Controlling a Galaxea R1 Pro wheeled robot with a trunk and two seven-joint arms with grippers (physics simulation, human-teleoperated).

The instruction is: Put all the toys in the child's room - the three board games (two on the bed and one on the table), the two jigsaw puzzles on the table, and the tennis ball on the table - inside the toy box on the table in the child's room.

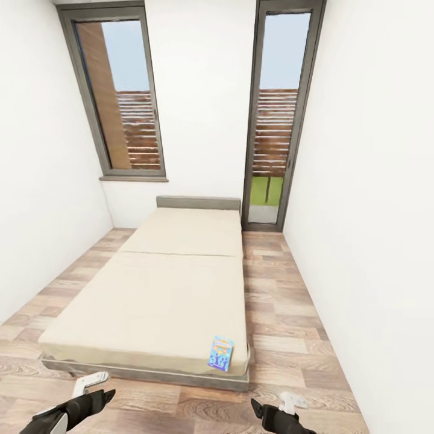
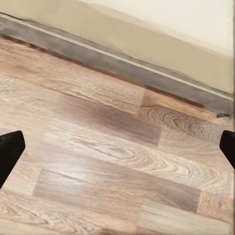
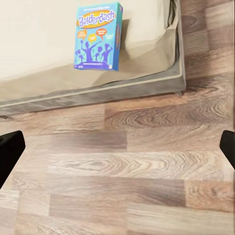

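Nearest to the robot, the left gripper [image 1: 90,392] and the right gripper [image 1: 283,410] hang low above the wood floor [image 1: 301,337], both with fingers spread apart and nothing between them; in each wrist view the two dark fingertips stand at opposite edges with only floor planks between. Just beyond them begins the bed [image 1: 150,301], one low bed with a cream mattress in two sections. On its near right corner lies one board game [image 1: 220,353], a blue box with orange marks; I count only this one on the mattress. It lies flat, close to the mattress edge, nearer to the right gripper than to the left. I judge it a light, stiff cardboard box with a smooth printed face that may slip, and too wide to pinch across the face, so the better hold is on its thin edge, across the thickness, probably at the side that looks toward the floor. The soft mattress may give way under a pressing finger. Farther away are two tall windows [image 1: 117,96] in the white wall
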